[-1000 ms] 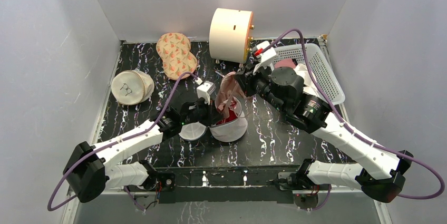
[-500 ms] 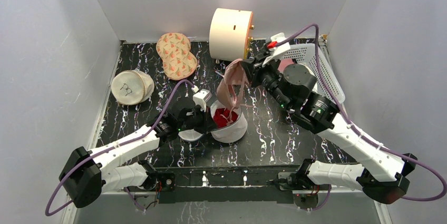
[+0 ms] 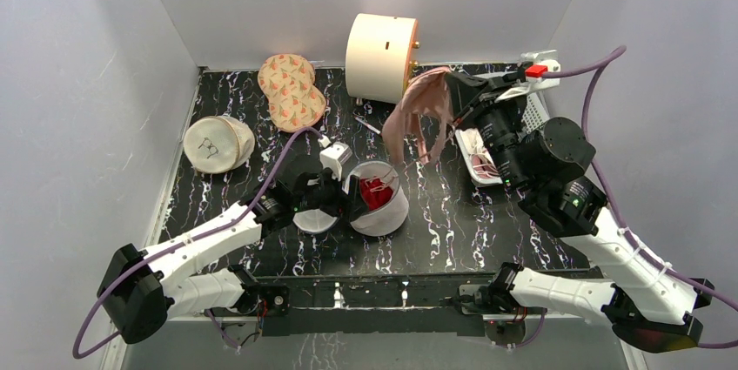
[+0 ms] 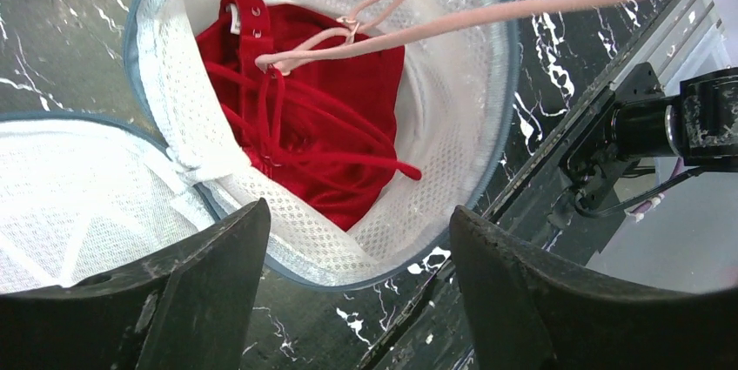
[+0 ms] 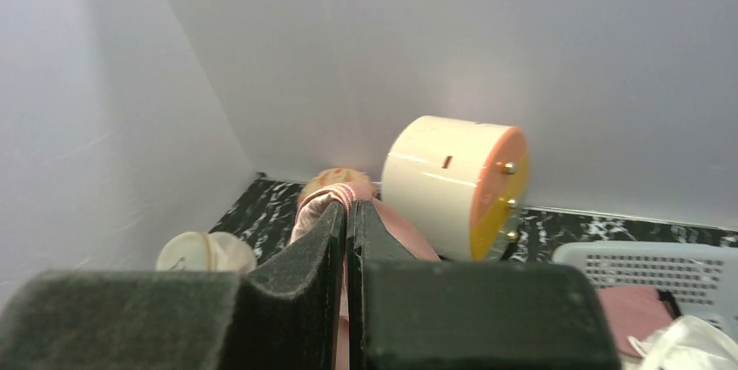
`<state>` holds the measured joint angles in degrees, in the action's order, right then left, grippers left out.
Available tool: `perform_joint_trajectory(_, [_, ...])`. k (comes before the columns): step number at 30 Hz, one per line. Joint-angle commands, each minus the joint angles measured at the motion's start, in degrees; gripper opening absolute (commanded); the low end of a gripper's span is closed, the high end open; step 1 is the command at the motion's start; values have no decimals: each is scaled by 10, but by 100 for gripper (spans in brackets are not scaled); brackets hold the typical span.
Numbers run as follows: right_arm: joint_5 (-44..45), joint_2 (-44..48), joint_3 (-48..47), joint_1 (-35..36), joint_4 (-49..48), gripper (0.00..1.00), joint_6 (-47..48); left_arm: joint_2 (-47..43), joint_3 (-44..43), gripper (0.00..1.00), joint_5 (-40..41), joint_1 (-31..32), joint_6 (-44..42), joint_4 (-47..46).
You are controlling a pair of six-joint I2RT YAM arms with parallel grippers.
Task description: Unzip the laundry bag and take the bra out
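Observation:
The laundry bag [image 3: 383,213] stands unzipped mid-table, its mesh wall [image 4: 452,117] round a red garment [image 4: 313,126] and its lid [image 3: 315,218] flopped to the left. My left gripper [image 4: 358,213] hangs open over the bag's near rim, gripping nothing. The rose-pink bra [image 3: 421,111] dangles in the air behind and to the right of the bag. My right gripper [image 5: 348,206] is shut on its top edge [image 5: 318,211]. Thin pink straps [image 4: 522,10] run across the bag's mouth.
A cream drum [image 3: 381,57] stands at the back centre, close behind the hanging bra. An orange patterned pouch [image 3: 291,90] and a cream round pouch [image 3: 218,144] lie back left. A white basket [image 5: 644,267] with clothes sits at the right.
The right gripper has carried the bra up out of the bag and back to the right. The left gripper has let go of the bag's rim and opened.

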<state>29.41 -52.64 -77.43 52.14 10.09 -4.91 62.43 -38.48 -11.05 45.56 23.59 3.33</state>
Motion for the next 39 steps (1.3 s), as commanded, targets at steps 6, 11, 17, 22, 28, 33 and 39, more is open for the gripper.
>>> perform_joint_trajectory(6, [99, 2, -41, 4, -42, 0, 91, -15, -39, 69, 13, 3, -32, 36])
perform_joint_trajectory(11, [129, -18, -82, 4, -47, 0, 141, -19, -39, 71, 15, 2, -26, 36])
perform_joint_trajectory(17, [155, -35, -129, 4, -112, 0, 226, -32, -46, 76, 28, 2, -29, 51])
perform_joint_trajectory(22, [180, -48, -134, 4, -169, 0, 287, -41, -53, 78, 39, 2, -32, 61])
perform_joint_trajectory(28, [232, -90, -91, 3, -269, 0, 381, -40, -66, 79, 47, 2, -34, 58])
perform_joint_trajectory(33, [243, -139, -55, -37, -319, 0, 400, -42, -76, 89, 46, 2, -33, 58])
perform_joint_trajectory(39, [135, -179, -80, -217, -167, 0, 196, -50, -85, 89, 58, 2, -38, 73])
